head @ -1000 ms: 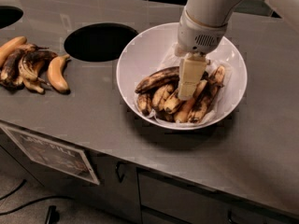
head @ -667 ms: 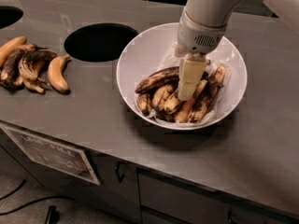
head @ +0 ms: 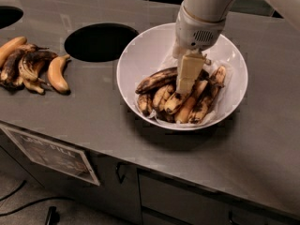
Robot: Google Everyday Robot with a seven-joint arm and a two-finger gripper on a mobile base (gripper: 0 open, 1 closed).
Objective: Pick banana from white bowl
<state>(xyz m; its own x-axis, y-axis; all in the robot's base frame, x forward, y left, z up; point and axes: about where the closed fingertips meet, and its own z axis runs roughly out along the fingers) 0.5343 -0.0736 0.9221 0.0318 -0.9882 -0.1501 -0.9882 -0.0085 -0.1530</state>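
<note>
Banana (head: 157,79): dark, long, on top of pile in white bowl (head: 140,55). Gripper (head: 184,90) down in bowl, at banana's right end. Banana stretches away toward bowl's left rim. Gripper open or closed: cannot tell.

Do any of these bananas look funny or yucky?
Yes. In the white bowl the pile is badly browned, and the banana on its left is almost black. The bunch on the counter is partly blackened too. The gripper reaches down into that pile.
</note>
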